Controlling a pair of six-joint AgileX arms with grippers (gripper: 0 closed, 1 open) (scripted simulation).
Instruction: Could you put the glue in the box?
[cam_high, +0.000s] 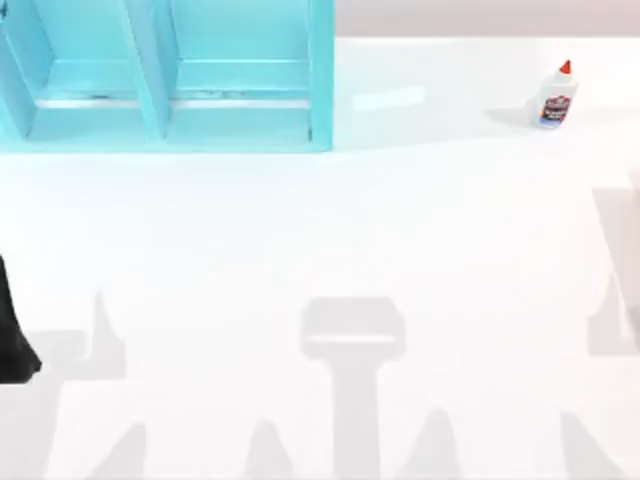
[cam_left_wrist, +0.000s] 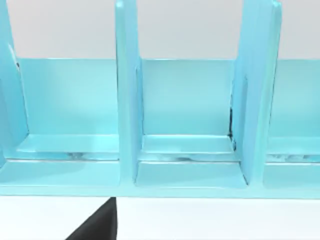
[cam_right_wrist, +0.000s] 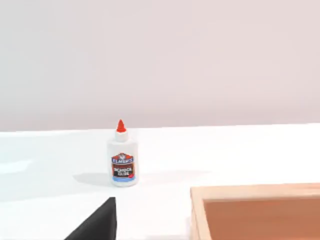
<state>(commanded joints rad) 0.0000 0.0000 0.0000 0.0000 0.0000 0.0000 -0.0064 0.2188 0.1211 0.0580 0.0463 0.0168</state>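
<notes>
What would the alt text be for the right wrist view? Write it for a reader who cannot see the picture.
A small white glue bottle with an orange-red cap stands upright on a white table, in front of a plain pale wall. The corner of a light wooden box is nearer the camera, apart from the bottle, and a dark part of the right tool is at the picture's edge.

Bright, even light on the white table (cam_high: 330, 230), with soft grey shadows (arm-shaped) along its near edge.

The top view looks down at a slant on the white desk (cam_high: 330, 260), taking in the teal compartmented shelf unit (cam_high: 170, 80) and the small white glue bottle with orange-red cap (cam_high: 555, 98). The left wrist view faces that shelf unit (cam_left_wrist: 190, 125) low and near. The right wrist view looks level across the desk (cam_right_wrist: 225, 155) at the bottle (cam_right_wrist: 122, 160), with a pale wooden box (cam_right_wrist: 255, 212) close by.
</notes>
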